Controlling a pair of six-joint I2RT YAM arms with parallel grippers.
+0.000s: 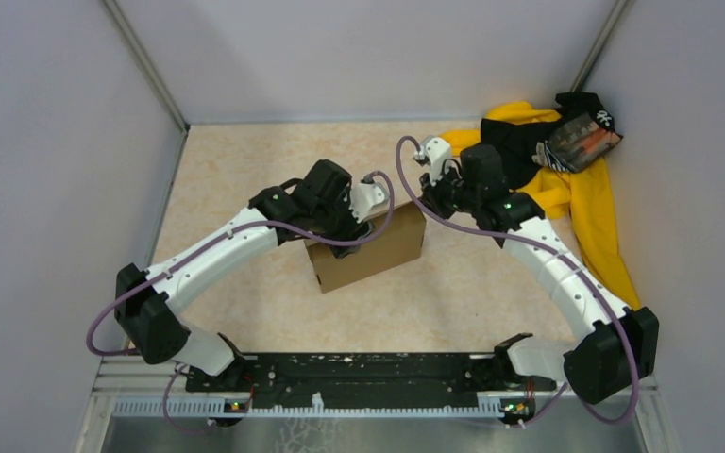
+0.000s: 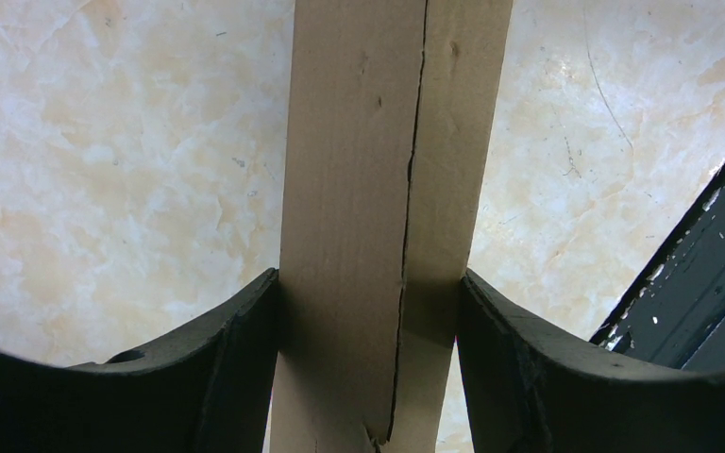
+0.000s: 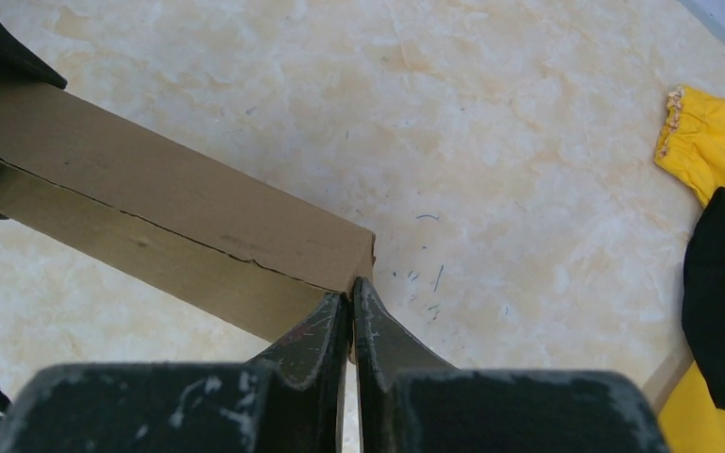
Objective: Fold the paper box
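Observation:
The paper box (image 1: 368,250) stands on its long edge in the middle of the table, a plain brown flat carton with a seam along its upper face. My left gripper (image 1: 363,222) straddles its left part from above. In the left wrist view both black fingers (image 2: 236,349) press against the two sides of the box (image 2: 378,189), shut on it. My right gripper (image 1: 427,203) is at the box's right end. In the right wrist view its tips (image 3: 352,283) are closed together on the end edge of the box (image 3: 151,198), right where the seam ends.
A yellow-and-black cloth pile (image 1: 585,189) lies at the back right, close behind the right arm, and shows at the right edge (image 3: 717,245) of the right wrist view. The black base rail (image 1: 368,373) runs along the near edge. Grey walls enclose the table on three sides.

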